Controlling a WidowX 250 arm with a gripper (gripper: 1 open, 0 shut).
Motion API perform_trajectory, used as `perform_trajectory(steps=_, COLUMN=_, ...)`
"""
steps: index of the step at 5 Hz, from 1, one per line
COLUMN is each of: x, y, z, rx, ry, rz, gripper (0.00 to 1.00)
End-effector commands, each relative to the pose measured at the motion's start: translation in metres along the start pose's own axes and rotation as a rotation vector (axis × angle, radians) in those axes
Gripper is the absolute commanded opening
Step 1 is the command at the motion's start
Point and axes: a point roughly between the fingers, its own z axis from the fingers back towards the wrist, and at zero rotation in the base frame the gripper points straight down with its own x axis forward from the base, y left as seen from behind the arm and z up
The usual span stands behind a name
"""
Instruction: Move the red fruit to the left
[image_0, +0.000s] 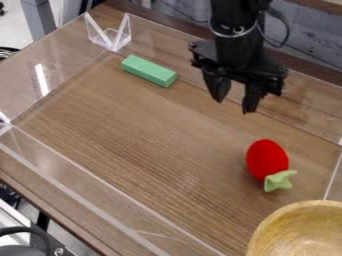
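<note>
The red fruit (269, 160) is a small strawberry toy with a light green leafy cap. It lies on its side on the wooden table at the right, cap pointing down-right. My gripper (234, 97) hangs above the table, up and to the left of the fruit, clearly apart from it. Its two dark fingers (217, 88) point down with a visible gap and nothing between them.
A flat green block (150, 71) lies at the back left. Clear acrylic walls (40, 80) ring the wooden surface, with a clear angled stand (110, 35) in the back corner. A wooden bowl's rim (305, 228) shows at the bottom right.
</note>
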Motion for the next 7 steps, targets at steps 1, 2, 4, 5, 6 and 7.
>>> perform_trajectory(steps=1, x=0.002, y=-0.005, z=-0.001, rx=-0.018, ry=-0.003, rz=-0.048, gripper=1.00)
perform_trajectory(steps=2, x=-0.005, y=-0.014, z=-0.014, rx=-0.051, ry=0.026, rz=-0.132, gripper=1.00)
perform_trajectory(steps=4, x=-0.019, y=-0.034, z=-0.041, rx=-0.059, ry=0.068, rz=-0.194, gripper=1.00)
perform_trajectory(steps=5, x=-0.026, y=-0.035, z=-0.043, rx=-0.050, ry=0.072, rz=-0.162, gripper=0.00)
perform_trajectory(steps=6, x=-0.031, y=-0.035, z=-0.039, rx=-0.044, ry=0.070, rz=-0.133, gripper=0.00)
perform_trajectory(steps=7, x=-0.031, y=-0.041, z=-0.025, rx=-0.050, ry=0.040, rz=-0.106, gripper=0.00)
